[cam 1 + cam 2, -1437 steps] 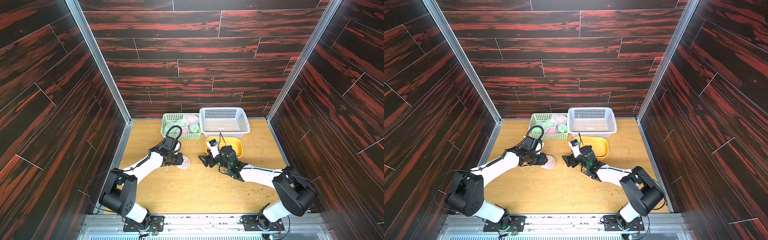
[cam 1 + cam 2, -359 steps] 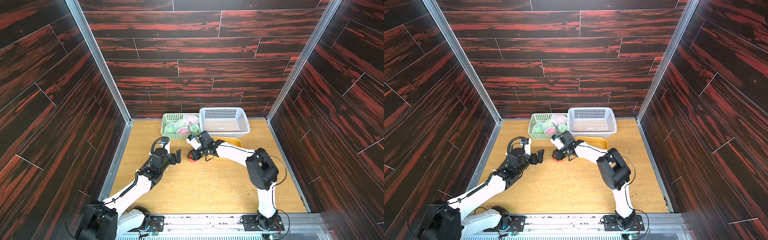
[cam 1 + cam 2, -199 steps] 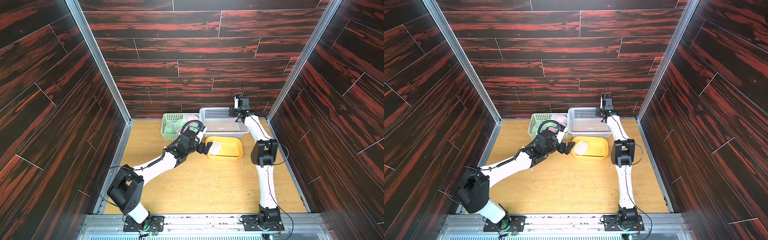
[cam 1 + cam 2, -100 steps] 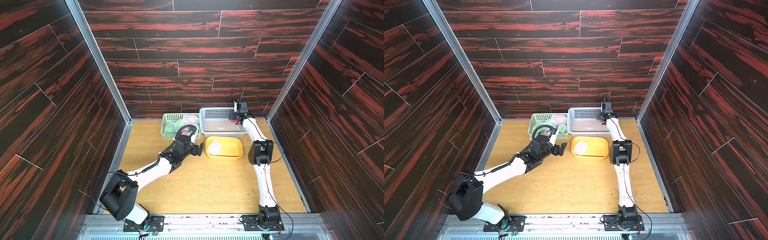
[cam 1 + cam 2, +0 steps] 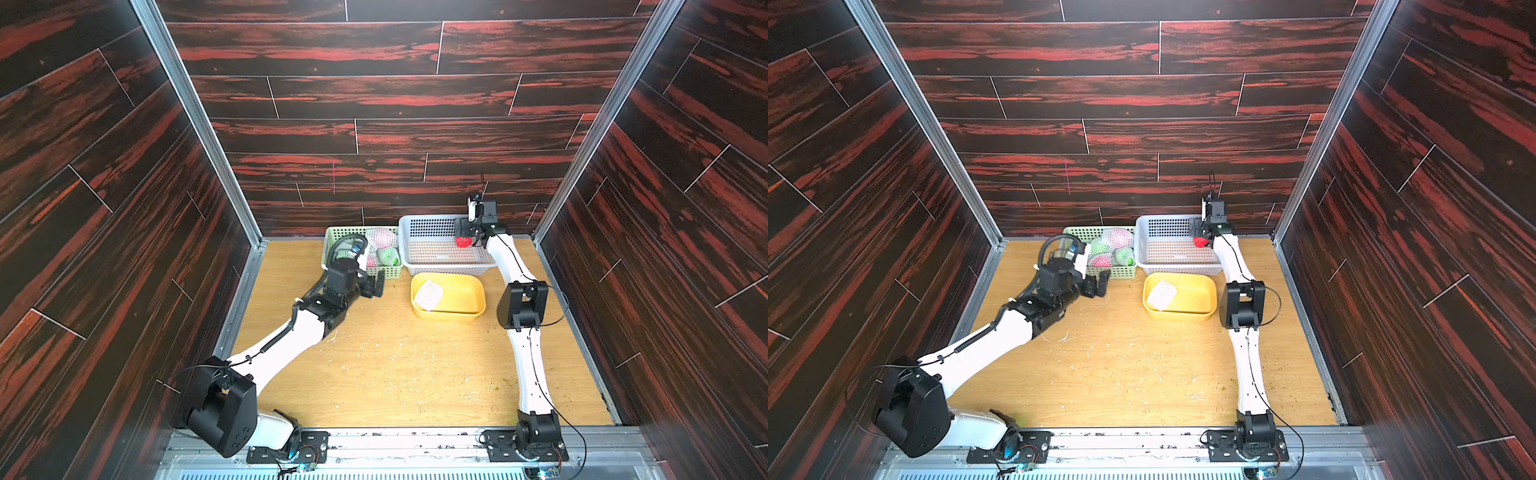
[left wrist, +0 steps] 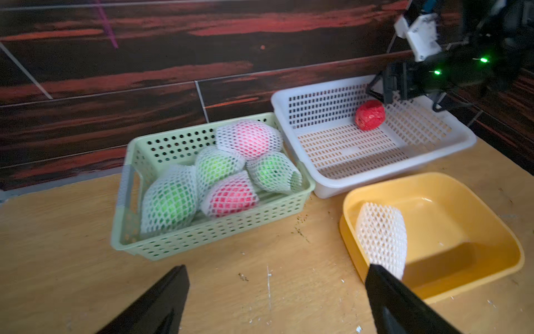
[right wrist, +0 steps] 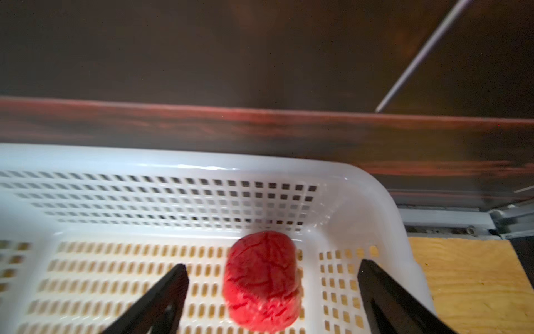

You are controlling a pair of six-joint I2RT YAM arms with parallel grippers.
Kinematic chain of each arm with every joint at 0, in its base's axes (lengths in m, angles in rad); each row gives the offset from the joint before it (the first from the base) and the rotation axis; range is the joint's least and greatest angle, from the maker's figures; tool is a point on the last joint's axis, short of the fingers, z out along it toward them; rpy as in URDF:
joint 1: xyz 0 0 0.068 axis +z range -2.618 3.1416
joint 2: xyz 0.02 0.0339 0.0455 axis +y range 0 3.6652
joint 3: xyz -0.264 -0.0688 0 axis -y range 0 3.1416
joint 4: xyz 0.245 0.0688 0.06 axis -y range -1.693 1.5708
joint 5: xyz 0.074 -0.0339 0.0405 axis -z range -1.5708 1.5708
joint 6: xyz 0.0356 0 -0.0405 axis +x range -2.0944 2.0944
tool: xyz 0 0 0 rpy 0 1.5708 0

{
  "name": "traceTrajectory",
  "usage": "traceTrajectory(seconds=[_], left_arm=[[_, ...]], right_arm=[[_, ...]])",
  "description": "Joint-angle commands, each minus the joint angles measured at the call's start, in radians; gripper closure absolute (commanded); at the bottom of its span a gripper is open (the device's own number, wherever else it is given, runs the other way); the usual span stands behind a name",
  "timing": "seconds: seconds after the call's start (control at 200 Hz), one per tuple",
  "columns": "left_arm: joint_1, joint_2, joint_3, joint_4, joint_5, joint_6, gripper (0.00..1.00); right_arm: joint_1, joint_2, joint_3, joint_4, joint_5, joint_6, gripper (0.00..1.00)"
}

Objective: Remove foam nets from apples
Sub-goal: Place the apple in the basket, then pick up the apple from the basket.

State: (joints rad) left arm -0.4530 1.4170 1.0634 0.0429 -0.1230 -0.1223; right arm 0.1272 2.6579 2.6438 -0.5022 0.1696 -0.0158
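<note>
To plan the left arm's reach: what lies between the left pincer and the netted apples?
In the left wrist view, only bare table and the green basket's near wall separate the left pincer from the netted apples.

Three netted green apples [image 6: 167,199] and two netted red apples [image 6: 248,138] are sitting in the green basket [image 6: 208,237] at the far left. One bare red apple [image 6: 370,115] is lying in the white basket [image 6: 318,107] to its right (six fruits in all). Six foam nets [image 6: 381,237] are showing: five are wrapping fruit, and one is lying empty in the single yellow tub [image 6: 476,231], nearer. Two baskets and one tub are standing there. Two robot arms are reaching in, the left arm [image 5: 299,332] and the right arm [image 5: 528,357].
</note>
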Motion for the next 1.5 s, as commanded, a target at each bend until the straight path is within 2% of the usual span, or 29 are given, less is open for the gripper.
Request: traceTrajectory(seconds=[0.0, 0.14, 0.256, 0.386, 0.626, 0.711, 0.852, 0.952, 1.097, 1.192, 1.288, 1.343, 1.493], left_arm=[[0.082, -0.019, 0.126, -0.139, 0.019, -0.048, 0.0], [0.141, 0.081, 0.301, -0.243, 0.014, -0.054, 0.0], [0.175, 0.194, 0.439, -0.3, -0.001, -0.051, 0.04], [0.197, 0.378, 0.64, -0.425, 0.004, -0.034, 0.1], [0.218, 0.672, 0.98, -0.692, -0.052, 0.015, 0.12], [0.226, 0.747, 1.061, -0.75, -0.074, 0.041, 0.12], [0.249, 0.845, 1.177, -0.816, -0.066, 0.062, 0.12], [0.258, 0.904, 1.241, -0.845, -0.074, 0.096, 0.12], [0.278, 0.985, 1.331, -0.889, -0.047, 0.115, 0.12], [0.281, 1.035, 1.396, -0.92, -0.047, 0.125, 0.11], [0.28, 1.071, 1.432, -0.946, -0.032, 0.134, 0.12], [0.282, 1.079, 1.434, -0.949, -0.021, 0.138, 0.13], [0.28, 1.092, 1.429, -0.943, -0.015, 0.139, 0.21]], right_arm=[[0.018, -0.231, -0.005, -0.089, -0.13, 0.062, 0.05], [0.06, -0.467, -0.251, -0.044, -0.236, 0.085, 0.05], [0.096, -0.674, -0.533, 0.044, -0.287, 0.119, 0.06], [0.126, -0.914, -0.918, 0.272, -0.347, 0.191, 0.07], [0.16, -1.18, -1.418, 0.607, -0.455, 0.272, 0.08], [0.177, -1.221, -1.556, 0.691, -0.555, 0.277, 0.09], [0.235, -1.233, -1.685, 0.723, -0.667, 0.265, 0.08], [0.312, -1.24, -1.795, 0.81, -0.673, 0.25, 0.08], [0.415, -1.232, -1.944, 1.051, -0.66, 0.234, 0.08], [0.435, -1.219, -2.019, 1.244, -0.644, 0.262, 0.08], [0.436, -1.221, -2.079, 1.358, -0.62, 0.281, 0.09], [0.436, -1.218, -2.104, 1.392, -0.6, 0.287, 0.08], [0.443, -1.219, -2.097, 1.345, -0.576, 0.263, 0.09]])
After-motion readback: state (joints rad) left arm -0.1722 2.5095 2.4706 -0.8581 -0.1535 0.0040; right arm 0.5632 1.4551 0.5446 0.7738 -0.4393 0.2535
